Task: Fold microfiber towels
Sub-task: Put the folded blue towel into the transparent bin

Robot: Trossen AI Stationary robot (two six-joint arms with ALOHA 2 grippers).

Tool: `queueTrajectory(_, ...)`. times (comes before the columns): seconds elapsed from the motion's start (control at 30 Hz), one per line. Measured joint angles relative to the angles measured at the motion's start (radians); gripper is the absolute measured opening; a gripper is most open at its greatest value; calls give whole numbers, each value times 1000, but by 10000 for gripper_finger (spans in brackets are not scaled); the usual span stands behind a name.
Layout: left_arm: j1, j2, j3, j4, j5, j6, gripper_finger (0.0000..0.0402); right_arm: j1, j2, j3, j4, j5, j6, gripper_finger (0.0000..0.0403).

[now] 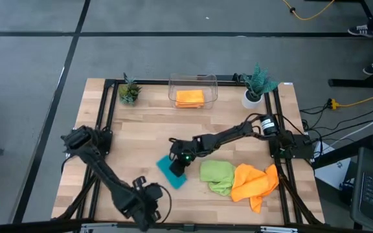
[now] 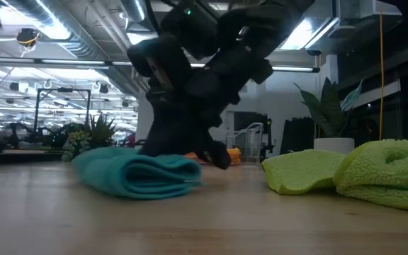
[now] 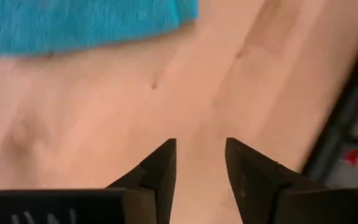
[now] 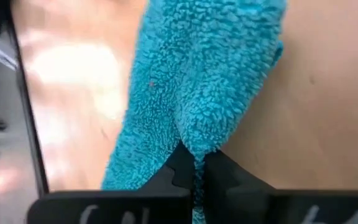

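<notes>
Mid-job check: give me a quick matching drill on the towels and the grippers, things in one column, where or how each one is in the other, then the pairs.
Things:
1. teal towel
2. green towel
3. orange towel in the pile
4. folded orange towel
5. left gripper

Places or states:
A. inside the clear bin
B. pinched by the right gripper
C. crumpled between the teal and orange towels
D. over bare wood, fingers apart, holding nothing
E. crumpled near the table's right edge

Pairs: 1-B, 2-C, 3-E, 4-A, 5-D
</notes>
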Motion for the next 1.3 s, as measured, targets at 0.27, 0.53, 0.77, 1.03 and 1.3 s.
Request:
queueTrajectory(0.27, -98, 0, 82, -35, -1, -177, 127, -70, -66, 0, -33, -90, -60, 8)
queueTrajectory(0.53, -149, 0, 84, -34, -51, -297, 127, -174, -301, 4, -162, -90, -201, 8)
queueTrajectory(0.77, -141, 1, 84, -37, -82, -308, 127, -293, -496, 4, -315, -21, -325, 8)
queueTrajectory(1.03, -116, 1, 84, -35, -110, -315, 128, -480, -629, 4, -439, 24, -422, 8)
queueTrajectory(1.3, -100, 1, 84, -33, -111, -296, 127, -662, -637, 4, -459, 24, -536, 8)
